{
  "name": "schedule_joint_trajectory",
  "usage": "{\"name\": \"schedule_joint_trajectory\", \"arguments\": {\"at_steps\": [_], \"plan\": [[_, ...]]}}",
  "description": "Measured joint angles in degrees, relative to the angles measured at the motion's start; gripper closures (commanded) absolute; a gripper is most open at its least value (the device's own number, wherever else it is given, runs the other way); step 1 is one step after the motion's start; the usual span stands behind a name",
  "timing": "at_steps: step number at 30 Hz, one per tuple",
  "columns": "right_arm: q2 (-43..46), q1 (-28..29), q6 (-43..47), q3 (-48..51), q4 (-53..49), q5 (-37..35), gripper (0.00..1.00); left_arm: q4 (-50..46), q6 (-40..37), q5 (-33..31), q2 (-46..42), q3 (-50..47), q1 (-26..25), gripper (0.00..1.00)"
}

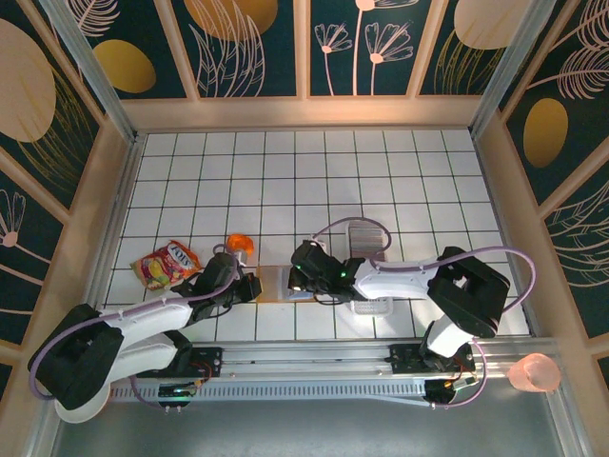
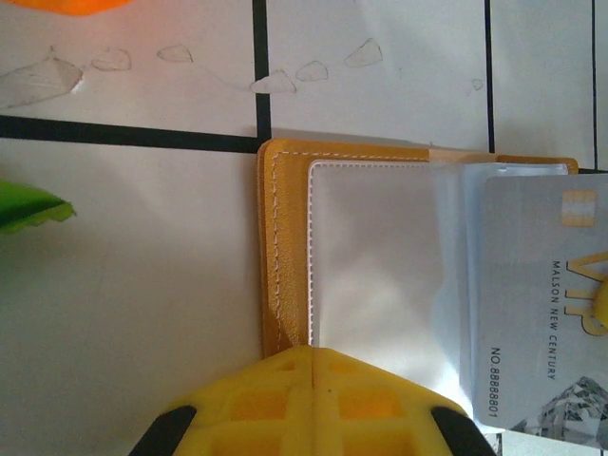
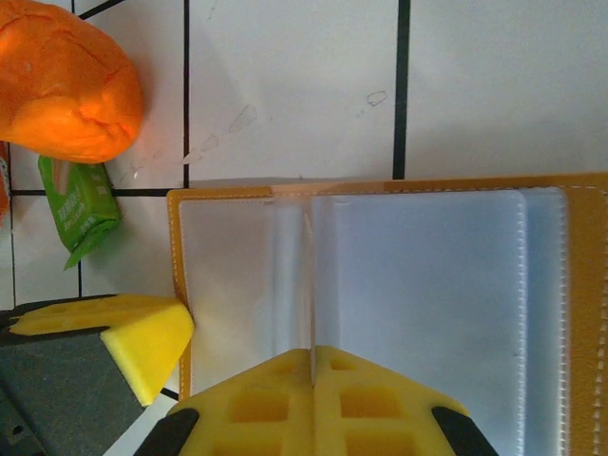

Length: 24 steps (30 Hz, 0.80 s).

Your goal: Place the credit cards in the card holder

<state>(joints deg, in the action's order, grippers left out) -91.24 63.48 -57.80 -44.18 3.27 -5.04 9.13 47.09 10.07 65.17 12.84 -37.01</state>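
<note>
The card holder [image 1: 274, 283] lies open on the white tiles between both grippers, tan-yellow border [image 2: 285, 237] [image 3: 587, 313] framing clear sleeves. My left gripper [image 1: 252, 286] [image 2: 313, 353] is shut, its tips resting on the holder's left border; one of its yellow fingers [image 3: 147, 337] sits at that edge. My right gripper [image 1: 297, 279] [image 3: 313, 353] is shut on a credit card [image 3: 308, 285], seen edge-on and standing over the sleeves. In the left wrist view that silver credit card [image 2: 537, 313] reads "VIP", partly behind a clear sleeve.
An orange soft object [image 1: 240, 245] [image 3: 66, 81] and a small green packet [image 3: 81, 209] lie to the left of the holder, the orange one farther back. A red-yellow snack packet [image 1: 166, 264] is at the left. A clear tray [image 1: 369, 238] sits under the right arm. A pink cup [image 1: 533, 373] stands off the table's right corner.
</note>
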Motion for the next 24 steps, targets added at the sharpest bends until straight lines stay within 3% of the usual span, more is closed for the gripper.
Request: {"name": "schedule_joint_trajectory", "arguments": {"at_steps": [24], "plan": [[0.5, 0.4, -1.4, 4.2, 8.4, -2.3, 1.00, 1.1, -0.2, 0.0, 0.1, -0.5, 0.0, 1.00]]}}
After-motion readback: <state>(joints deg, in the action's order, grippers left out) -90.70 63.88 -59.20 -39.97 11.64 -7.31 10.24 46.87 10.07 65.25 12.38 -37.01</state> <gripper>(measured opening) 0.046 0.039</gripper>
